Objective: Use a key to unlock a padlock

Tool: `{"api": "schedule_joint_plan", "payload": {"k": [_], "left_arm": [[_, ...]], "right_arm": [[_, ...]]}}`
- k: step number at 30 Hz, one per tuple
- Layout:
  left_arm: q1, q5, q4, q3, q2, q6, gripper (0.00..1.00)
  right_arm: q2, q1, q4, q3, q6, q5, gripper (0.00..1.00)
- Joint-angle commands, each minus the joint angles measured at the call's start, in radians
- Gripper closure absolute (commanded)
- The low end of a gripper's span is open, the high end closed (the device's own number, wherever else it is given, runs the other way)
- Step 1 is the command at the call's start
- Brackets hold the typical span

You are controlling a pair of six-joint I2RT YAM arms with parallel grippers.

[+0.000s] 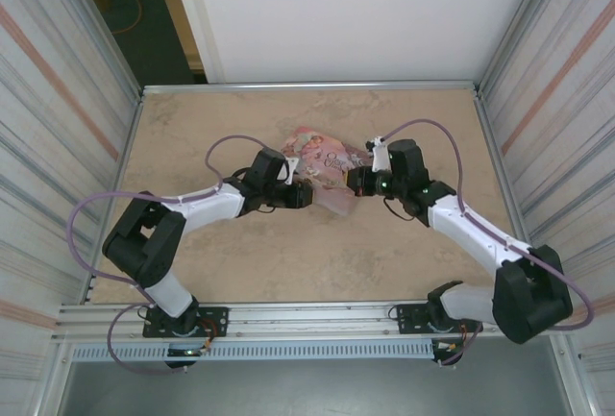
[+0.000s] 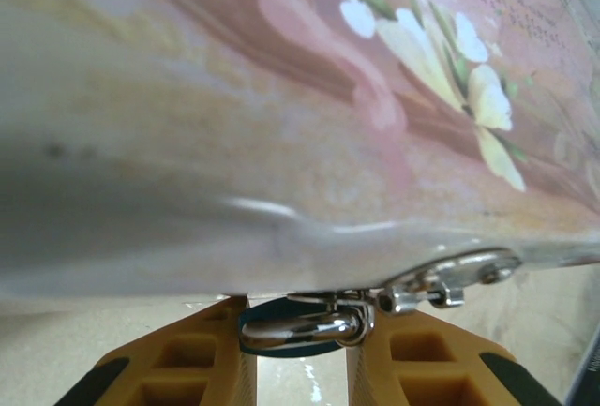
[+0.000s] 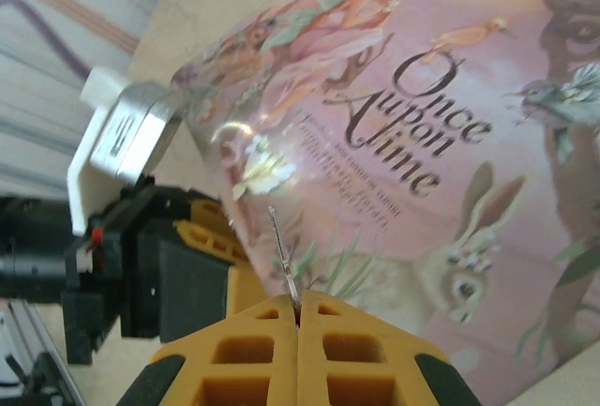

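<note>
Left wrist view showed you the left end effector [image 2: 298, 373] clamped on the padlock [image 2: 281, 348], its blue body pinched between both fingers [image 2: 187, 368], its shackle [image 2: 300, 329] lying crosswise just under the clasp [image 2: 459, 275] of the pink tin [image 2: 281, 97]. Your right end effector [image 3: 299, 317] pinched the key [image 3: 281, 254], with the blade pointing straight out toward the tin. From the key, the padlock lay off to the left, at the nearer left arm; I couldn't see the keyhole. You had one padlock, one key and one tin.
</note>
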Motion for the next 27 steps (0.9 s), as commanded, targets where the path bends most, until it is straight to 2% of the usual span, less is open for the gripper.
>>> {"api": "schedule_joint_plan", "payload": {"k": [1,9,16,20,27], "left_arm": [[-0.008,0.051,-0.032,0.075,-0.067,-0.075,0.90],[-0.010,0.099,-0.071,0.127,-0.074,-0.165,0.91],[-0.010,0.137,-0.116,0.160,-0.067,-0.233,0.91],[-0.010,0.168,-0.139,0.177,-0.058,-0.262,0.91],[-0.009,0.217,-0.153,0.203,-0.041,-0.289,0.92]], "right_arm": [[-0.081,0.057,-0.040,-0.051,-0.078,0.070,1.00],[-0.163,0.201,0.008,-0.174,-0.118,0.212,1.00],[-0.155,0.296,0.050,-0.223,-0.186,0.329,1.00],[-0.140,0.322,0.080,-0.228,-0.226,0.366,1.00],[-0.079,0.331,0.127,-0.205,-0.293,0.361,1.00]]}}
